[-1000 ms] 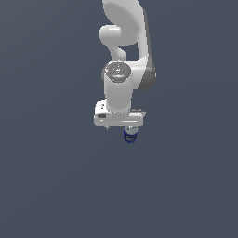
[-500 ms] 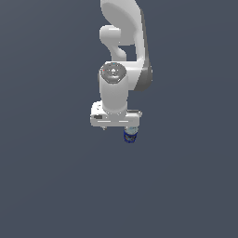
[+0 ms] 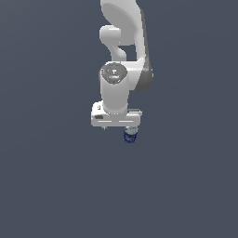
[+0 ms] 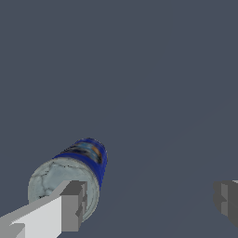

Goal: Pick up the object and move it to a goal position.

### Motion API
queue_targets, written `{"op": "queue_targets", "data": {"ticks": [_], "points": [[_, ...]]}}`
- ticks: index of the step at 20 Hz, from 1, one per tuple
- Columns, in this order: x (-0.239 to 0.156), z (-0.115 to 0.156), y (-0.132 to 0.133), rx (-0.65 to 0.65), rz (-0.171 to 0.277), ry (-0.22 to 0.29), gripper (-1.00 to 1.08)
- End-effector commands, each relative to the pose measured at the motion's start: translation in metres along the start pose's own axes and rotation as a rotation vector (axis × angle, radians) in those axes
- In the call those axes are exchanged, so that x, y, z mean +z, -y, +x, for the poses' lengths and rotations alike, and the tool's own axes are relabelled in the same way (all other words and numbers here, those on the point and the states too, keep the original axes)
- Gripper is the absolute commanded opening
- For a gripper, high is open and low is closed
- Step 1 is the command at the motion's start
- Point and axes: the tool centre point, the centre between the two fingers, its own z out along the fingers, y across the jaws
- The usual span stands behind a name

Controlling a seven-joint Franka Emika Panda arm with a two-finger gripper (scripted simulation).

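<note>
Wrist view: the pincer stands wide apart, one finger overlapping the can beneath it. In the exterior view, the can shows just below the arm.

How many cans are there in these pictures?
1. A single blue can sits just under the robot's white gripper, near one finger; the wrist view shows its pale top. Nothing else appears on the plain grey ground, though the arm could hide a little.

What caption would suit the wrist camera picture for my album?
Open claw above a blue can, one finger overlapping its pale top, the other far off.
</note>
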Motion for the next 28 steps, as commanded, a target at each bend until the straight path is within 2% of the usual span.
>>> {"op": "queue_targets", "data": {"ticks": [1, 7, 19, 28], "points": [[0.001, -0.001, 0.004, -0.030, 0.000, -0.002, 1.00], [0.007, -0.006, 0.019, -0.154, -0.003, -0.012, 1.00], [0.021, -0.023, 0.062, -0.499, -0.011, -0.039, 1.00], [0.025, -0.029, 0.075, -0.609, -0.014, -0.048, 1.00]]}}
